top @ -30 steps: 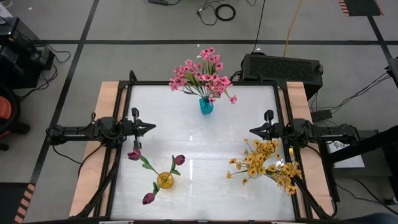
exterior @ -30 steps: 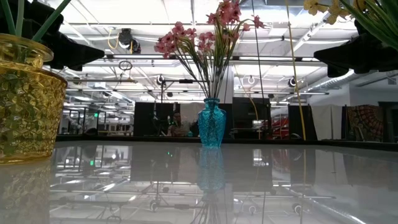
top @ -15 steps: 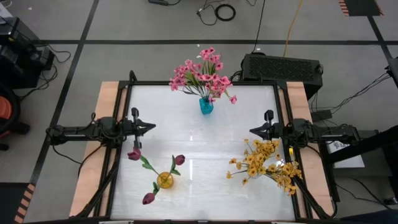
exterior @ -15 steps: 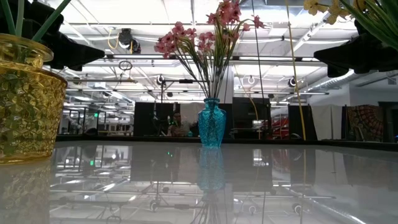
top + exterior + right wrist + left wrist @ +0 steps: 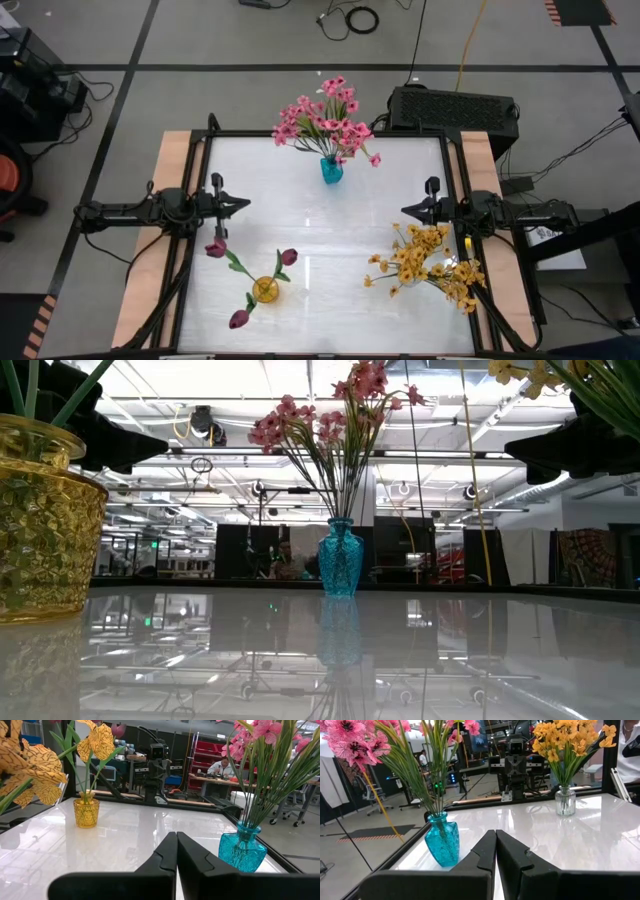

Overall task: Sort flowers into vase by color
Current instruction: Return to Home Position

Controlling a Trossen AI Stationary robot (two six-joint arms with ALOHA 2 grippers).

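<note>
DESK: Where are the flowers?

PHOTOGRAPHER: All in vases on the table (image 5: 330,225). The pink sprays (image 5: 325,118) are in the blue vase (image 5: 331,170) at one edge, midway between the arms. The tulips (image 5: 287,257) are in the yellow vase (image 5: 265,290) on the left arm's side. The yellow sprays (image 5: 420,255) are in the clear vase (image 5: 565,800) on the right arm's side. None lies loose.

DESK: And the arms?

PHOTOGRAPHER: One at each side, pointing inward. The left gripper (image 5: 243,205) and right gripper (image 5: 406,210) are both clenched on nothing, fingers pressed together.

DESK: What could spoil it?

PHOTOGRAPHER: Crowding, I'd judge. One tulip leans out just beside the left gripper, and the yellow sprays spread close by the right one. A sweep or dip of either arm could snag a stem, then tip its vase or drag a bloom out
</note>
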